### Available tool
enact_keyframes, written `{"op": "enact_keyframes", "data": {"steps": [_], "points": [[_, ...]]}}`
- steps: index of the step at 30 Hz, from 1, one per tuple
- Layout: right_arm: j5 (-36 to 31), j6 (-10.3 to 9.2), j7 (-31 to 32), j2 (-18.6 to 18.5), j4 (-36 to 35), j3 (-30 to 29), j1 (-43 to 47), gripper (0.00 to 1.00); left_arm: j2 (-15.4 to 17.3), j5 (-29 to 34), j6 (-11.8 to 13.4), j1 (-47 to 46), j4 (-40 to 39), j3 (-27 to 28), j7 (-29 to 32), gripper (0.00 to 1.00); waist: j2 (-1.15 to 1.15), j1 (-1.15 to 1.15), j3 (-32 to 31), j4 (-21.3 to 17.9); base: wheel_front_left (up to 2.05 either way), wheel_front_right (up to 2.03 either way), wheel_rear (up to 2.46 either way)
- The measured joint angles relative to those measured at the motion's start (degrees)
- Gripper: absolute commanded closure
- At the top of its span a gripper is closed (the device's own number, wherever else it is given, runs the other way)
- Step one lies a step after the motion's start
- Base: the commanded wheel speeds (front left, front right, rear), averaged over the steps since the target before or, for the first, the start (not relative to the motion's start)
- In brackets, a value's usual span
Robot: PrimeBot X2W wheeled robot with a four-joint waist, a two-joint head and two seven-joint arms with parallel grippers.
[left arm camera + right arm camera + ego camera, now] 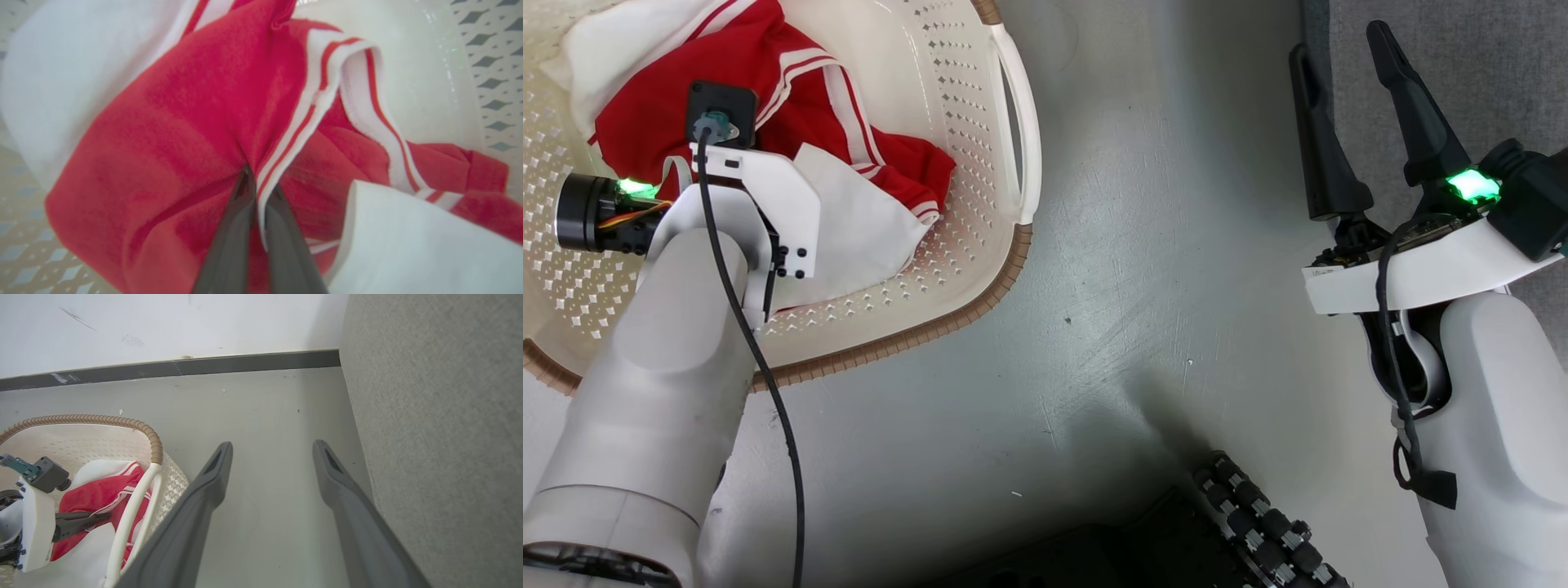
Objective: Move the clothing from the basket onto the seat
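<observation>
- Left wrist view: the left gripper (256,183) was clenched on the clothing (184,122). Its two dark fingers lay almost tip to tip, pinching a fold of red fabric and the edge of a white trim band with red stripes.
- The clothing lay bunched inside the basket (980,304). The red cloth was mixed with white panels, one at the upper left of that view and one at the lower right.
- In the head view, the pale left forearm (662,384) reached into the basket from the lower left. Its wrist sat over the red heap and hid the fingers.
- The cream basket, with perforated sides and a brown woven-look rim, stood on the grey floor (1143,245). One white side handle (1023,122) faced the robot's right side.
- The right gripper (271,446) was released, its long fingers spread wide with nothing between them. It hung above bare floor, just beside the seat (441,416).
- The seat, in grey fabric, rose along the right edge of the right wrist view. It was well apart from the basket, with open floor between them.
- In the right wrist view, the left gripper's fingers pointed into the red cloth behind the basket's handle. A white wall (163,326) and dark baseboard (245,366) ran across the far side.
- Dark rollers (1258,523) of the robot's base showed at the bottom of the head view.
</observation>
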Motion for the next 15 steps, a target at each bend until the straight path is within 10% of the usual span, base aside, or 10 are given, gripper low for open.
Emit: {"op": "enact_keyframes", "data": {"steps": [15], "points": [[1.15, 0.0, 0.0, 0.0, 0.07, -1.24, -2.37, 0.0, -1.38, -1.31, -1.54, -0.01, -1.23, 0.45, -4.53, 1.0, 0.0, 0.0, -1.67, 0.97, 0.0, 0.0, 0.0]]}}
